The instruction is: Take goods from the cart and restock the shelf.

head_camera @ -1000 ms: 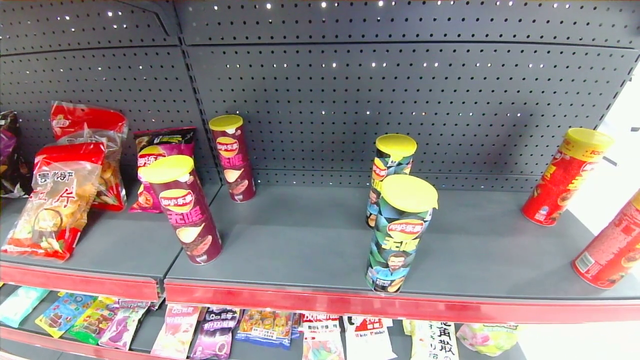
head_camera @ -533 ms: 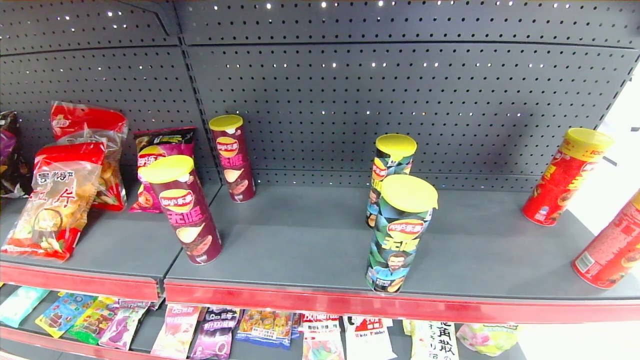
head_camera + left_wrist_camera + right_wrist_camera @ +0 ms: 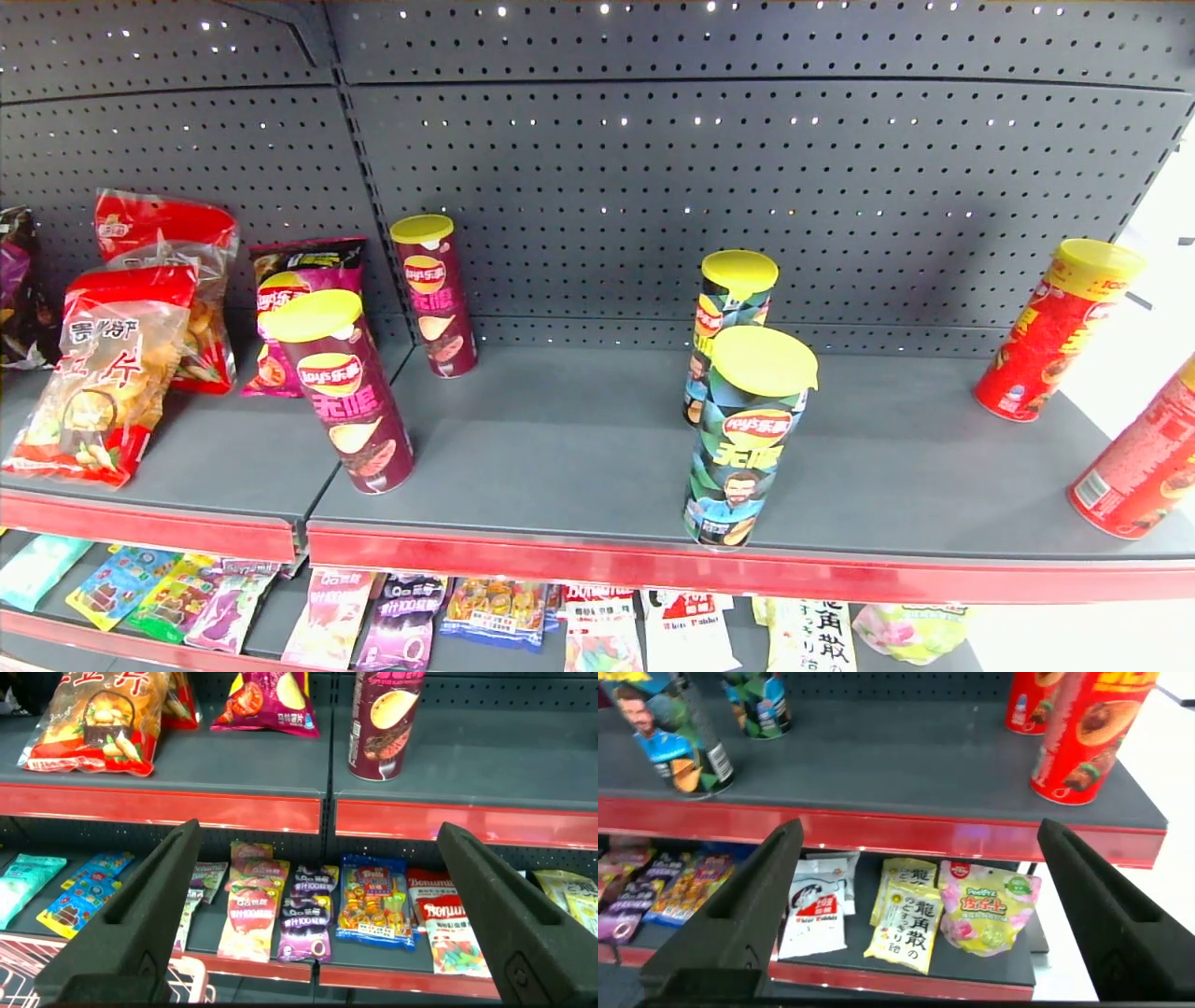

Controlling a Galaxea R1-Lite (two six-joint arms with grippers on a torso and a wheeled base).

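- Dark grey metal shelf (image 3: 579,448) with a red front edge carries yellow-lidded crisp tubes: near maroon tube (image 3: 341,392) at its left front, far maroon tube (image 3: 434,294) against the pegboard
- Two green-patterned tubes (image 3: 747,434) stand right of centre, one behind the other; two red tubes (image 3: 1055,327) at the right end
- Red snack bags (image 3: 98,373) lean at the left
- Left gripper (image 3: 318,829) is spread wide, holding nothing, near the lower shelf's small packets (image 3: 304,910)
- Right gripper (image 3: 920,826) is likewise wide apart and empty, below the green and red tubes

Jaws matte black; long, tapered wedges on both wrists.
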